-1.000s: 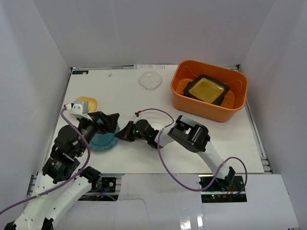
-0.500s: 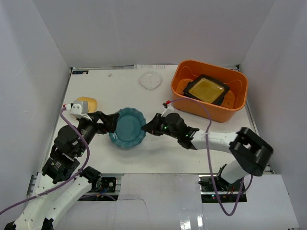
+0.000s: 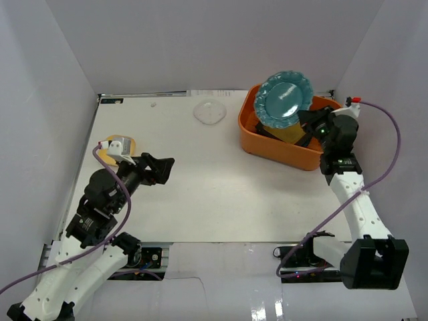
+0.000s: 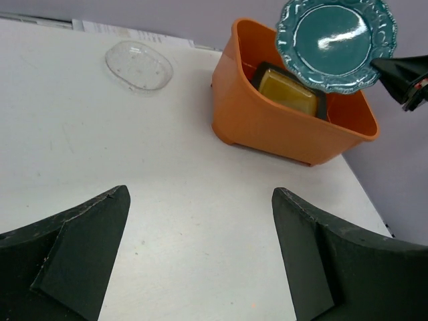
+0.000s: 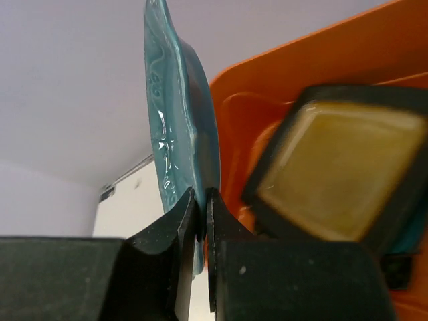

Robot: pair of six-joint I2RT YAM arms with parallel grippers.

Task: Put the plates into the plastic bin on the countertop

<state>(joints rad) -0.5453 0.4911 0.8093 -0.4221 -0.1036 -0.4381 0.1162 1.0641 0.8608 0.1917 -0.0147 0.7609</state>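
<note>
**A:** Nearest first. What are the left arm's fingers doing?

**B:** The left gripper [image 3: 158,168] is at about 8 o'clock on the countertop [image 3: 221,194]. Its fingers are spread wide with nothing between them, and it hangs over bare white surface in the wrist view [image 4: 199,200].

**A:** Is anything close to it?

**B:** A yellow plate [image 3: 130,142] lies just behind it at 9 o'clock, partly hidden by the wrist camera.

**A:** And the right arm?

**B:** The right gripper [image 3: 309,124] reaches out to 2 o'clock. Its fingers are nearly together and pinch the rim of the teal round plate [image 3: 283,100]. The wrist view shows the rim squeezed between the tips [image 5: 200,208].

**A:** Where is that plate exactly?

**B:** The plate [image 4: 336,41] stands on edge, raised over the orange bin [image 3: 294,158], with its face turned towards the arms.

**A:** Is anything in the bin?

**B:** A black square plate with an amber centre [image 4: 287,93] sits tilted inside it, just below the teal plate.

**A:** And furthest back?

**B:** A clear dish [image 3: 210,112] lies at 12 o'clock, left of the bin and apart from it.
</note>
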